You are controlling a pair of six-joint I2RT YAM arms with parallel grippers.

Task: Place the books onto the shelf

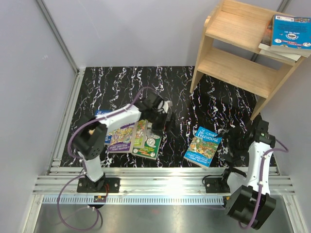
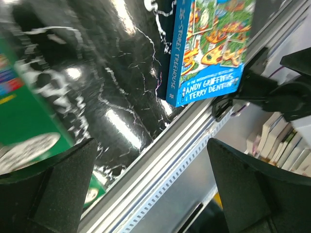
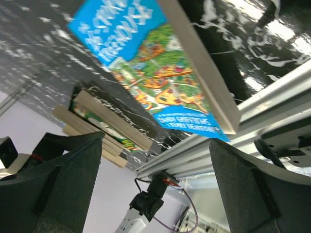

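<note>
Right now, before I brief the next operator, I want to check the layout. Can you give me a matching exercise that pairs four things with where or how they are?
Things:
1. blue Treehouse book
2. green-covered book
3. stacked books
4. right gripper

Places or states:
A. on the top board of the shelf
B. open, holding nothing
C. alone on the table, near the right arm
D. in the pile by the left arm

Pairs: 1-C, 2-D, 3-A, 4-B
</note>
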